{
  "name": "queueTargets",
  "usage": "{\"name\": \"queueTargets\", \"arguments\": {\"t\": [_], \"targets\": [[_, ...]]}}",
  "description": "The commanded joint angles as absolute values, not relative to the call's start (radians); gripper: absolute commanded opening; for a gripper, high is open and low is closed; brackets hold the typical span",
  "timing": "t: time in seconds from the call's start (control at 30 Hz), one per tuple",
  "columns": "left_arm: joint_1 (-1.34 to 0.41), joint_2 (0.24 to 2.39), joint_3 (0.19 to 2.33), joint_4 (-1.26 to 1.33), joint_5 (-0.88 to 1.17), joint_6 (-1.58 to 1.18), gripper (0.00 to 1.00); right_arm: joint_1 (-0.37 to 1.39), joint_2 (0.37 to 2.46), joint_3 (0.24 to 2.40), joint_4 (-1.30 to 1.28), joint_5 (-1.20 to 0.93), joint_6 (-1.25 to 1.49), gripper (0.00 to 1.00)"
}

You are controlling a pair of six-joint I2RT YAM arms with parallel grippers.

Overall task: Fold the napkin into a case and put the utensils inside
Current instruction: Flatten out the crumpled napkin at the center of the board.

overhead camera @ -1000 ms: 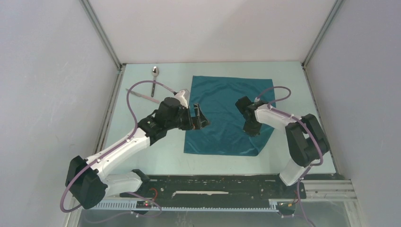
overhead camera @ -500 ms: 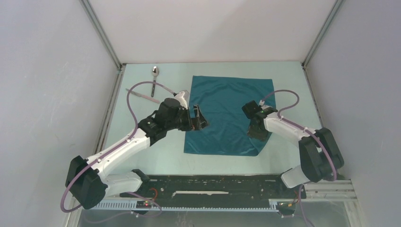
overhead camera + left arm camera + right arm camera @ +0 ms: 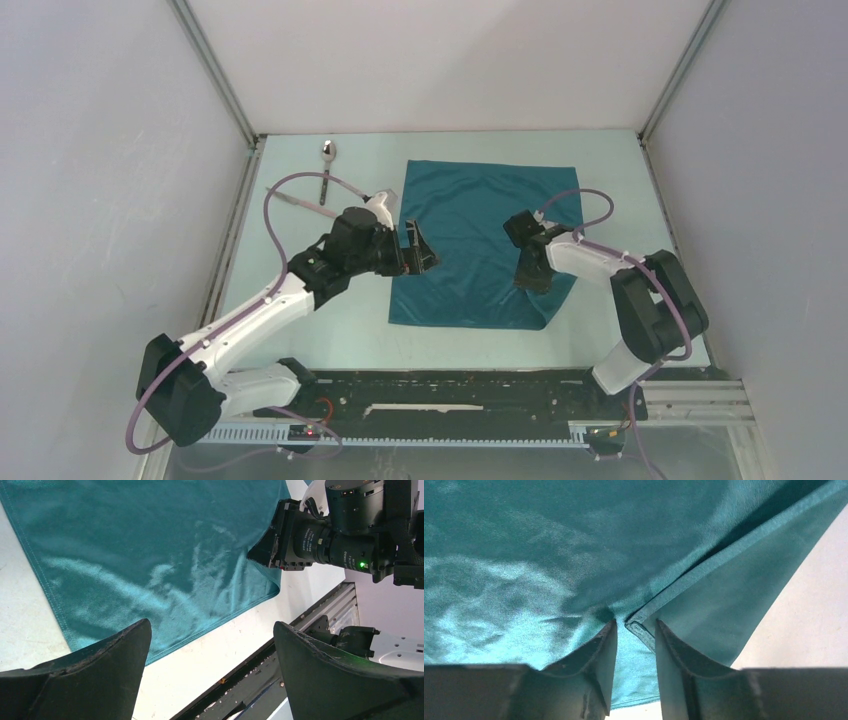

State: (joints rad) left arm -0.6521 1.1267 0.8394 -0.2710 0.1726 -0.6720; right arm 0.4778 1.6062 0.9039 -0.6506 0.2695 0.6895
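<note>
Passable table [image 3: 335,320] before napkin [image 3: 470,205], spoon [image 3: 328,151] and knife [image 3: 290,198] far-left

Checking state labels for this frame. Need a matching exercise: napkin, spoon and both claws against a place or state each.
Column 1
1. napkin
2. spoon
3. left claw
4. right claw

Column 2
A. pinched shut on a hemmed bit of cloth
B. wide open, holding nothing
C. lying on the bare table, far side, left of the cloth
D. mostly spread flat, teal

Pairs: 1-D, 2-C, 3-B, 4-A
</note>
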Motion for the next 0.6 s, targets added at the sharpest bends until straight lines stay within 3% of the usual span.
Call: {"name": "queueTargets", "arguments": {"t": [0.0, 0.07, 0.33, 0.57], "targets": [[-0.644, 1.107, 0.839, -0.247, 0.195, -0.65, 1.0, 0.476, 1.642, 0.925, -0.637, 0.294, 0.684, 0.34], [-0.64, 1.104, 0.839, -0.248, 0.199, -0.65, 1.0, 0.477, 1.632, 0.925, -0.645, 0.304, 0.691, 0.24], [-0.633, 1.111, 0.842, -0.249, 0.205, -0.646, 1.0, 0.464, 1.498, 0.905, -0.729, 0.358, 0.726, 0.09], [-0.632, 1.114, 0.842, -0.249, 0.209, -0.645, 1.0, 0.33, 1.358, 0.791, -0.82, 0.405, 0.78, 0.09]]}}
